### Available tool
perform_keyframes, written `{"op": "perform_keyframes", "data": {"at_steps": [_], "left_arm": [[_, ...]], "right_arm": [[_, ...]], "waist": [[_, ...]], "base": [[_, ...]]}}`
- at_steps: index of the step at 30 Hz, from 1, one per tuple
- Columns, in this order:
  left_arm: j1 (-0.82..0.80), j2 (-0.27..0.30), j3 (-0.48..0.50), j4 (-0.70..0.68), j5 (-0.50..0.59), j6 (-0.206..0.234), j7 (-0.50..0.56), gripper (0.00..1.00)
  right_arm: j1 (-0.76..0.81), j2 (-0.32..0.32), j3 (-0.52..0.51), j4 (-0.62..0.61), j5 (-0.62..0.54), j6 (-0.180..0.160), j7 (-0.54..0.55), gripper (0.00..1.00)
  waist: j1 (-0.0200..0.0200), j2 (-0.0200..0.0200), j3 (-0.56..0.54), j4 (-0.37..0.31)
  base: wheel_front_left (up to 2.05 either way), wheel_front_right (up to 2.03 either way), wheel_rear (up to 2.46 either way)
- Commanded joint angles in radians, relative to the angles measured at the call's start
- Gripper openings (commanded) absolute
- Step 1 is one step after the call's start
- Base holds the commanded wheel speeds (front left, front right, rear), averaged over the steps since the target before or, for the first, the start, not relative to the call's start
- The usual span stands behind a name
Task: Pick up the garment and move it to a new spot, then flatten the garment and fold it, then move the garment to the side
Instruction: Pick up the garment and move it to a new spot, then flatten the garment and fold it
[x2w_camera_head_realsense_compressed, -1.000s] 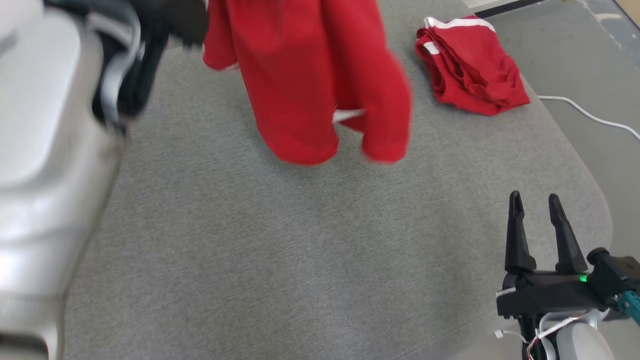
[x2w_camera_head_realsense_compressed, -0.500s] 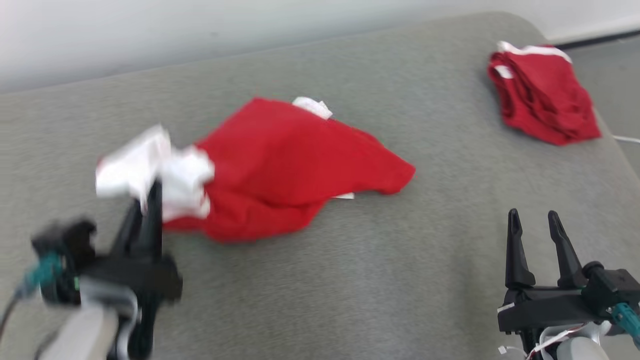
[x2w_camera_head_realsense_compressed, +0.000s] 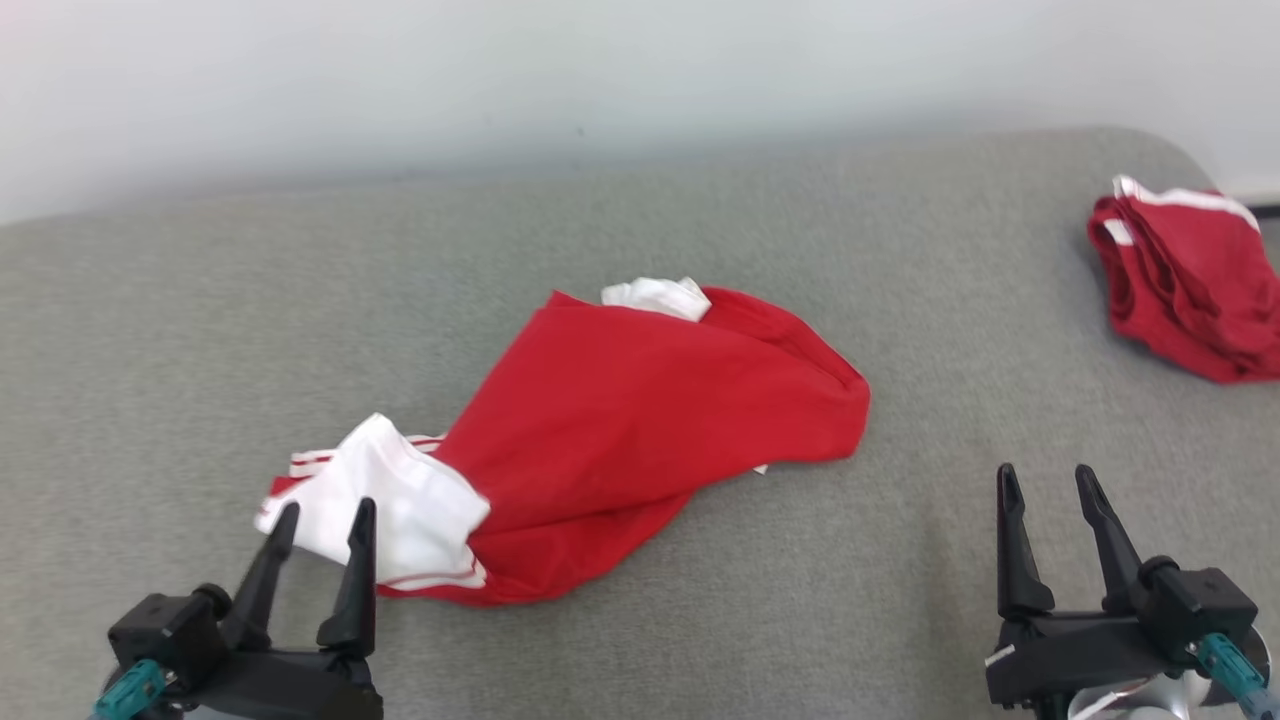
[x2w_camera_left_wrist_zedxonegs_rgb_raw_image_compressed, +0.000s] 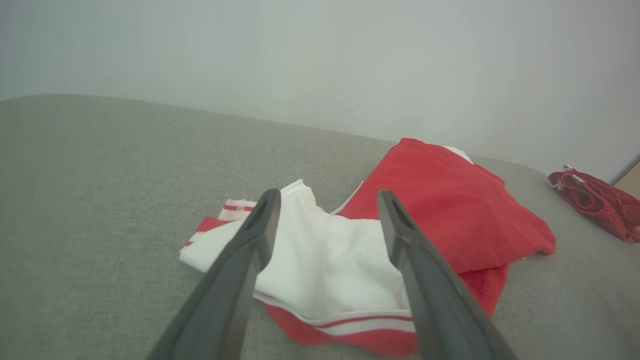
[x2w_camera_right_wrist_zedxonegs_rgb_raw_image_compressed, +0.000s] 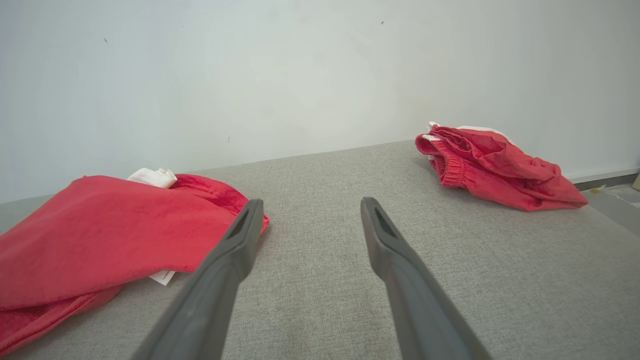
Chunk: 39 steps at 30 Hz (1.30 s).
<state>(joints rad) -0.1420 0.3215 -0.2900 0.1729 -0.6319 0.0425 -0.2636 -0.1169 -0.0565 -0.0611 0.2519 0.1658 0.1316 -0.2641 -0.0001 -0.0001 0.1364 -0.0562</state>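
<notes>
Red garment (x2w_camera_head_realsense_compressed: 650, 420), white-lined end turned out, lies rumpled on the grey surface (x2w_camera_head_realsense_compressed: 200, 300)

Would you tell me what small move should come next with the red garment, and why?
Probably bring the right hand forward and left to the red garment's right end. It lies bunched on the grey surface, the left hand open at its white end, the right hand open and apart from it, so flattening likely needs a second grip.
</notes>
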Motion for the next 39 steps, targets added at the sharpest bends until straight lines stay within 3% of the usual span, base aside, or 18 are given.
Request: {"op": "perform_keyframes", "data": {"at_steps": [1, 14, 27, 34, 39], "left_arm": [[0.019, -0.001, 0.023, -0.026, 0.065, -0.006, 0.0, 1.0], [0.176, -0.038, 0.235, -0.139, 0.28, -0.042, 0.0, 1.0], [0.234, -0.124, 0.334, -0.107, 0.358, -0.123, 0.0, 1.0], [0.171, -0.162, 0.34, -0.097, 0.39, -0.15, 0.0, 1.0], [0.127, -0.187, 0.337, -0.091, 0.399, -0.164, 0.0, 1.0]], "right_arm": [[0.019, -0.014, -0.001, 0.005, 0.002, -0.002, 0.0, 1.0], [0.08, -0.035, 0.013, 0.011, 0.018, -0.002, 0.0, 1.0], [0.134, -0.021, 0.039, 0.026, 0.03, -0.002, 0.0, 1.0], [0.031, -0.07, 0.08, 0.06, 0.003, -0.002, 0.022, 1.0], [-0.108, -0.129, 0.082, 0.156, -0.002, -0.002, 0.064, 1.0]], "waist": [[0.0001, 0.0001, -0.056, 0.047], [0.0001, 0.0001, -0.12, 0.104], [0.0001, 0.0001, -0.116, 0.12], [0.0001, 0.0001, -0.075, 0.153], [0.0001, 0.0001, -0.023, 0.198]], "base": [[0.0, 0.0, 0.0], [0.0, 0.0, 0.0], [0.0, 0.0, 0.0], [0.0, 0.0, 0.0], [0.0, 0.0, 0.0]]}}
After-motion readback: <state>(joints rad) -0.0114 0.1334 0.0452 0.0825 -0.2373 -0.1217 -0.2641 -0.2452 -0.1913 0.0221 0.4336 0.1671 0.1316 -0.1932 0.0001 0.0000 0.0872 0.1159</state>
